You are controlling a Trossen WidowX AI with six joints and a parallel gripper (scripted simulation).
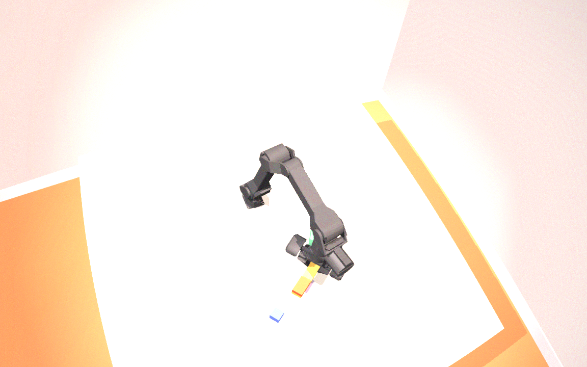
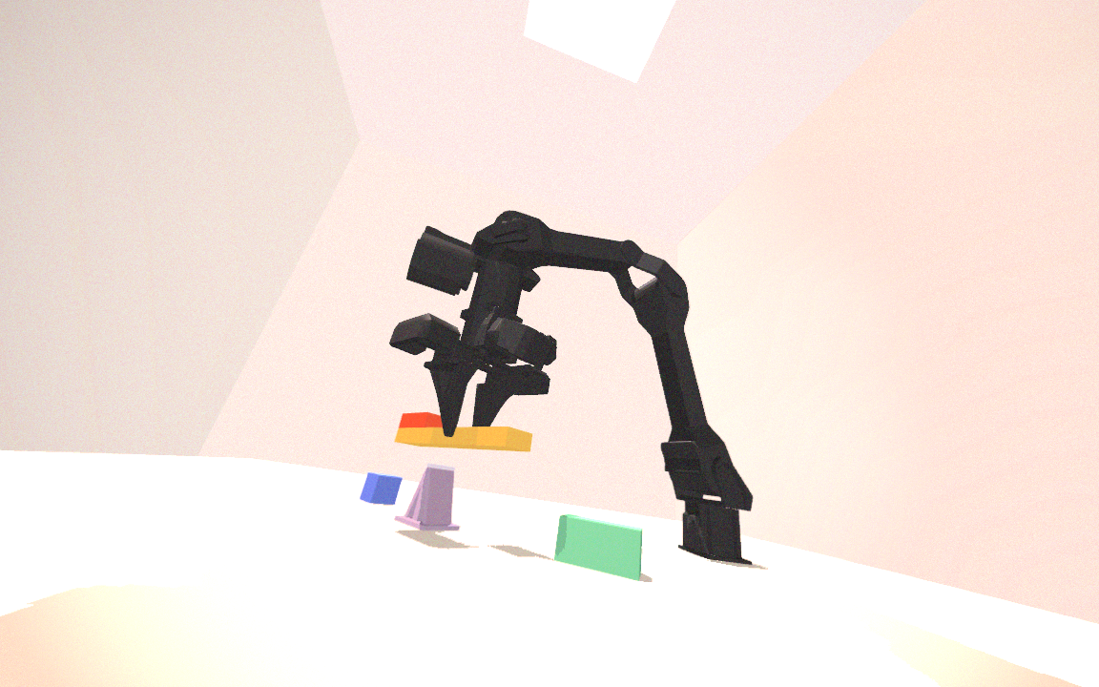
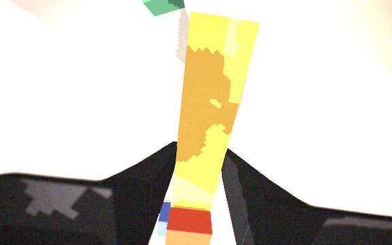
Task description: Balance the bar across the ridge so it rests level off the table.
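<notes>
On the white counter [image 2: 195, 547], seen from the exterior view, a small blue cube [image 2: 380, 488] sits at the left. Just beside it, at its 3 o'clock, stands the lilac wedge-shaped ridge [image 2: 432, 498]. Directly above the ridge, at its 12 o'clock, hangs the flat yellow-orange bar with a red end [image 2: 464, 438], clear of the ridge top and roughly level, red end pointing to 9 o'clock. The black parallel-jaw gripper [image 2: 466, 426] points straight down, its jaws clamped on the bar's long sides, at about the bar's middle. Farther right, at about 4 o'clock from the ridge, a green rectangular block [image 2: 598, 547] stands on edge. Beyond it, the black arm's base [image 2: 714, 533] meets the counter.
</notes>
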